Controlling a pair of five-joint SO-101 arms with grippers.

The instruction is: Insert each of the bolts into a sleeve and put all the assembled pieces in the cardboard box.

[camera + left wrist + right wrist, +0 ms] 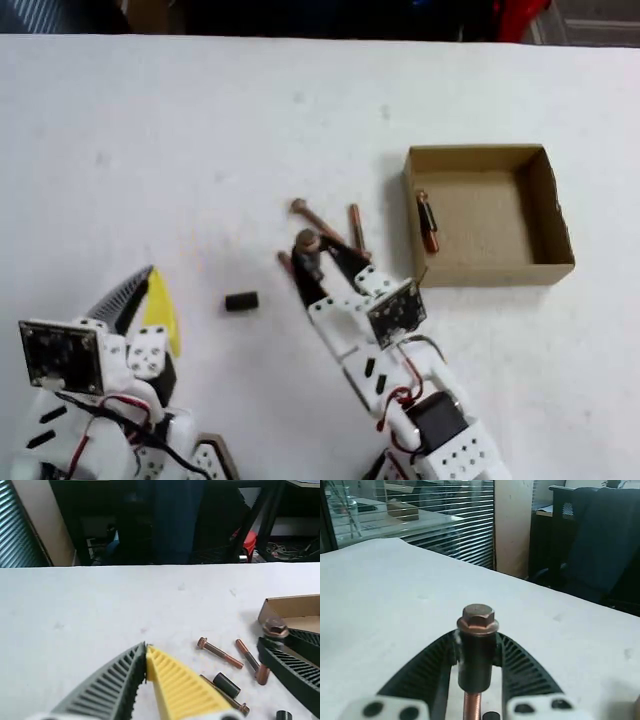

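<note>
Sleeved bolt (pixel 477 655) ready for the box (pixel 490 272)
Right fingers (pixel 432 667) clenched on it, head up so the bolt can't slip thru, near the box w/ one piece (pixel 427 222) inside; left fingers (pixel 172 682) pressed together, empty, parked clear of the loose bolts (pixel 318 218)

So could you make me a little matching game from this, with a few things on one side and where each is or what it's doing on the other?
Things:
1. left gripper
2. right gripper
3. box
4. loose sleeve

States:
A. lies on the table between the two grippers
B. has one assembled piece inside
C. shut on nothing
D. clamped on a sleeved bolt

Pairs: 1-C, 2-D, 3-B, 4-A
</note>
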